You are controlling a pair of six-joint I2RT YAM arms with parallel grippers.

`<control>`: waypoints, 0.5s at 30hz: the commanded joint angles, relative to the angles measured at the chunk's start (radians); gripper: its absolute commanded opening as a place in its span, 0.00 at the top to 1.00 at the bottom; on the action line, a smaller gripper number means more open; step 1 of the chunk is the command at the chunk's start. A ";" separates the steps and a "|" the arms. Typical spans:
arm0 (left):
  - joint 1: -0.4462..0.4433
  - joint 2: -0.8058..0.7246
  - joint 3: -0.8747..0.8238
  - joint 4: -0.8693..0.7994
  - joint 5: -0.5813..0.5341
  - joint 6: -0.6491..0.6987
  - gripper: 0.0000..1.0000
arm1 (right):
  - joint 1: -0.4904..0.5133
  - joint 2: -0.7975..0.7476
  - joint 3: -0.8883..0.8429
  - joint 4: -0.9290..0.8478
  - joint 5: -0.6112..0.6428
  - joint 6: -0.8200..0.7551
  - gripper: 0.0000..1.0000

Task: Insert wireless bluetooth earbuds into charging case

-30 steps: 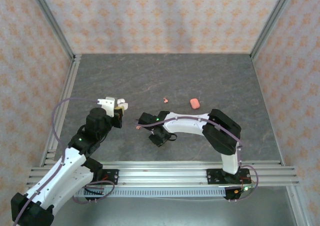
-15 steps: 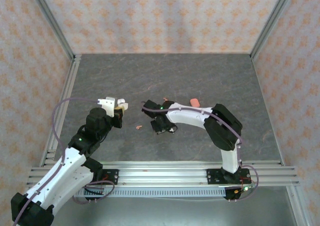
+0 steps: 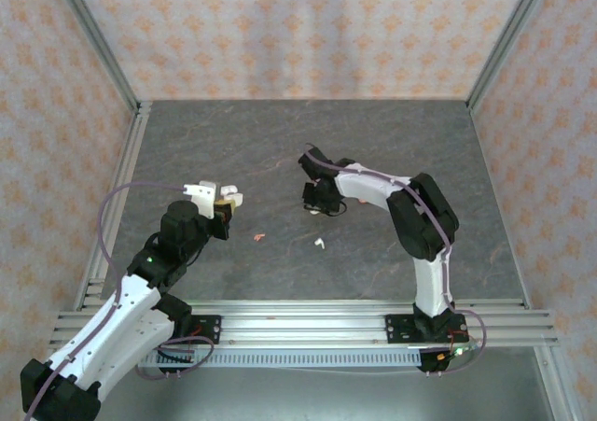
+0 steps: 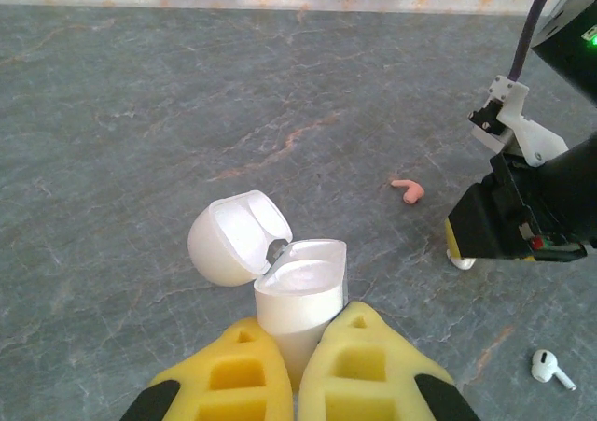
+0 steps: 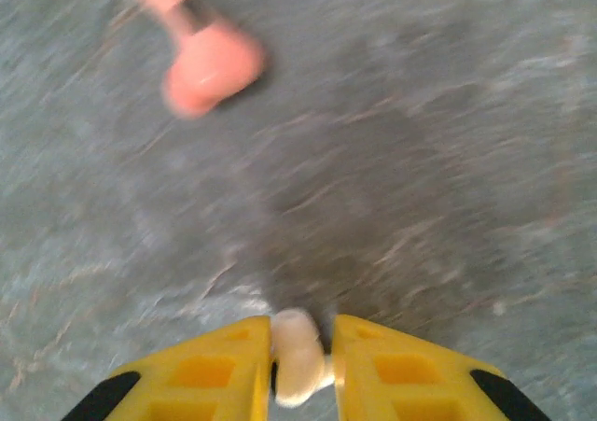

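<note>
Tabletop [image 5: 438,150]: white earbud [image 5: 297,363] within right claw [image 5: 301,344]

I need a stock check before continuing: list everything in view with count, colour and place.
white pebble-shaped charging case: one, white, lid open, gripped at left.
white stemmed earbuds: two, white; one loose on the table, the other pinched at right.
coral-pink stemmed earbuds: two, coral; one loose between the arms, the other farther back.
grey stone-look table: one, grey.
left gripper: yellow fingers, shut on the case.
right gripper: yellow fingers, shut on a white earbud.
</note>
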State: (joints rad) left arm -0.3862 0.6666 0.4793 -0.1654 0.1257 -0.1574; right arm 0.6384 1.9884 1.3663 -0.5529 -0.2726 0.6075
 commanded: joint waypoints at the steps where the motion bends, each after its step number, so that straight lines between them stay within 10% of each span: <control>1: 0.000 0.016 0.005 0.060 0.021 -0.016 1.00 | -0.023 -0.017 -0.054 0.054 -0.015 0.087 0.72; 7: 0.000 0.074 0.030 0.076 0.030 0.005 1.00 | -0.066 -0.088 -0.155 0.149 -0.056 0.151 0.57; 15: 0.000 0.148 0.049 0.106 0.077 -0.002 1.00 | -0.113 -0.123 -0.054 -0.007 -0.073 0.003 0.62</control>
State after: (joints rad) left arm -0.3862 0.7979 0.4953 -0.1215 0.1692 -0.1566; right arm 0.5430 1.8820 1.2442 -0.4549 -0.3424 0.6876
